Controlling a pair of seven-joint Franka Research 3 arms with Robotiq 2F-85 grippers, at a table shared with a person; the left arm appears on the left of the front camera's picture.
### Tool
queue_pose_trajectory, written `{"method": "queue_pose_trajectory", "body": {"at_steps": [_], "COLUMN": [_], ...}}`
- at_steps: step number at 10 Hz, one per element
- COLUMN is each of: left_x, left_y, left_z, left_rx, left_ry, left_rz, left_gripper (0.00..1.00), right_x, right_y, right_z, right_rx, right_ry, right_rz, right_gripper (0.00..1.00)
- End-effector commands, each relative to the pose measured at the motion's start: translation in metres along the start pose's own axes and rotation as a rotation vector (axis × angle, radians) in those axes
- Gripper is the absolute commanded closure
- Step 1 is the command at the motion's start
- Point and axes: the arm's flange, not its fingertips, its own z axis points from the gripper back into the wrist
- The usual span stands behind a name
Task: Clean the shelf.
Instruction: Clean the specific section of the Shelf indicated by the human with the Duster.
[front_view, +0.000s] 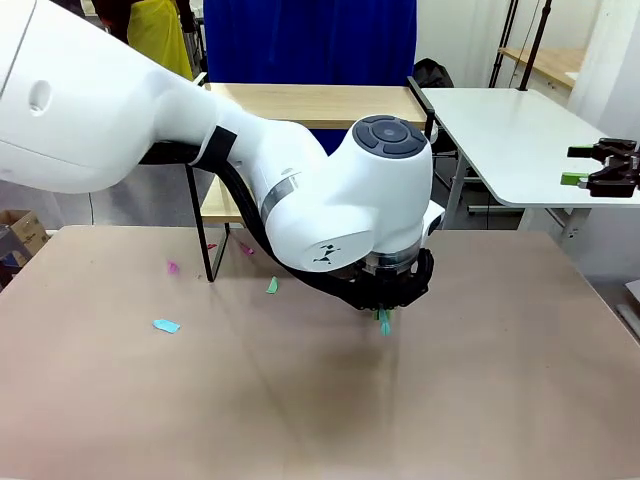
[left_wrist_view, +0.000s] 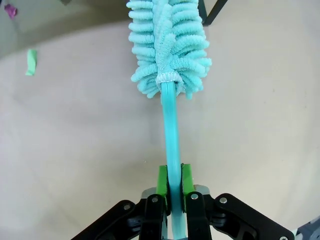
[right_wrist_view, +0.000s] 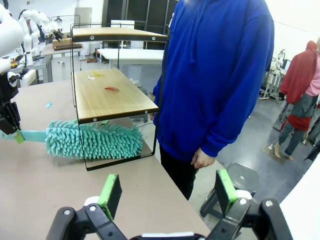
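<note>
Since the shelf stands at the far edge of the surface, just in front of the person, and its lower board carries a red scrap and a yellowish one, aim there. Your left pincer clamps the handle of the teal duster, whose head lies low, under that board between the legs. You likely need to raise it, slide it flat between the boards and sweep outward, clear of the black frame. Your right pincer hangs wide and empty.
</note>
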Motion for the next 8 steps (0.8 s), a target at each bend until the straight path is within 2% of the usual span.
{"method": "queue_pose_trajectory", "body": {"at_steps": [1,3,5,8], "left_x": [-0.002,-0.003,0.003,0.009], "left_y": [0.000,0.017,0.047,0.100], "left_z": [-0.002,-0.019,-0.023,-0.026], "left_rx": [0.006,0.048,0.092,0.155], "left_ry": [0.009,0.057,0.048,0.097], "left_rz": [-0.001,-0.003,0.038,0.057], "left_gripper": [0.87,0.87,0.87,0.87], "right_x": [0.002,0.002,0.002,0.002], "right_y": [0.001,0.001,0.001,0.001], "right_z": [-0.001,-0.001,-0.001,-0.001], "right_rx": [0.001,0.001,0.001,0.001], "right_ry": [-0.001,-0.001,-0.001,-0.001], "right_rz": [0.003,0.003,0.003,0.003], "right_gripper": [0.00,0.00,0.00,0.00]}}
